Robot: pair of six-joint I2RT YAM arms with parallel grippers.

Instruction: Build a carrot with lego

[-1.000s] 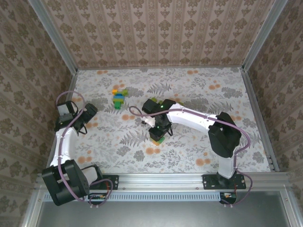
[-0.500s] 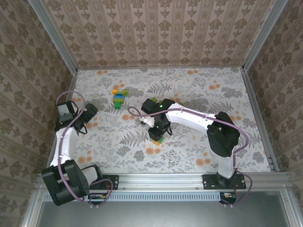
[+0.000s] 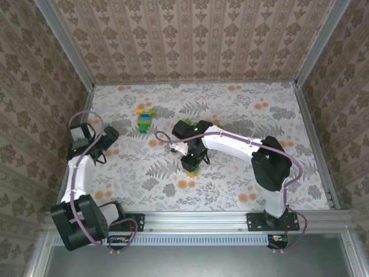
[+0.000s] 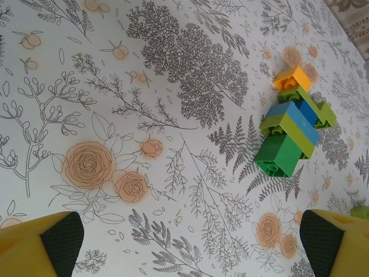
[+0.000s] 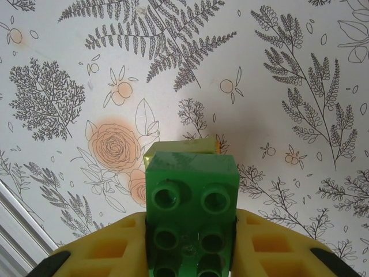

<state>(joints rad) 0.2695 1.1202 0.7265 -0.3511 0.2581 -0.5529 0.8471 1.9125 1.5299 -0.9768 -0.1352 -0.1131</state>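
**Top view.** The bench (image 3: 242, 115) wears a pale cloth printed with grey ferns and orange flowers. Patterned walls (image 3: 190, 40) shut it in on three sides, and a metal rail (image 3: 196, 218) runs along the near edge. A build (image 3: 144, 119) of yellow, green and blue bricks lies at about 11 o'clock from the bench's middle. The left tool (image 3: 108, 137) hangs out at 9 o'clock, well apart from the build. The right tool (image 3: 192, 159) points down near the middle, with the carrot (image 3: 193, 169) at its tip, showing lime green. Compared with a second before, both arms sit almost where they were and the build has not shifted.

**Left wrist.** The left tool (image 4: 190, 245) is released, its yellow fingers (image 4: 55, 242) wide at the lower corners with bare cloth between them. The build (image 4: 291, 127) lies at 2 o'clock.

**Right wrist.** The right tool (image 5: 192, 231) is clenched on the carrot (image 5: 192, 196). A dark green studded brick sits between the yellow fingers (image 5: 109, 245), with lime green under it and a sliver of orange at its far edge. Whether it touches the cloth I cannot tell.
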